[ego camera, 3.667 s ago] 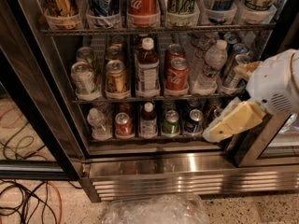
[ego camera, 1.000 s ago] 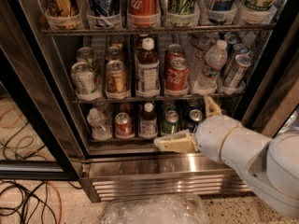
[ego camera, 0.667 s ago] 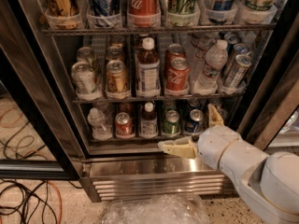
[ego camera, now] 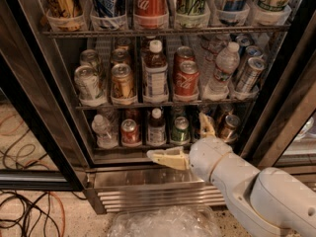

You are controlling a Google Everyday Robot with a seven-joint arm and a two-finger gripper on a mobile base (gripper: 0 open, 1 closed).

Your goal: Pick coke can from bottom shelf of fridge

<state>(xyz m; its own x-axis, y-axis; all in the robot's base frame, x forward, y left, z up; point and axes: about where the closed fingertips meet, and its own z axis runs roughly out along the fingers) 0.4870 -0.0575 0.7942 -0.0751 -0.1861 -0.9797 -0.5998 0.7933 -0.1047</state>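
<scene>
The gripper (ego camera: 177, 136) hovers at the front lip of the bottom shelf (ego camera: 138, 147), its two cream fingers splayed wide: one points left along the sill, the other up beside a green can (ego camera: 180, 129). The coke can (ego camera: 130, 132) stands further left in the fridge (ego camera: 148, 191), past a brown bottle (ego camera: 156, 127). A clean grasp likely needs the wrist shifted left and squared to that lane, straddling the can without nudging its neighbours.

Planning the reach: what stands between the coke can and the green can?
The brown bottle, in the camera view. The open gripper hovers in front of the green can.
</scene>
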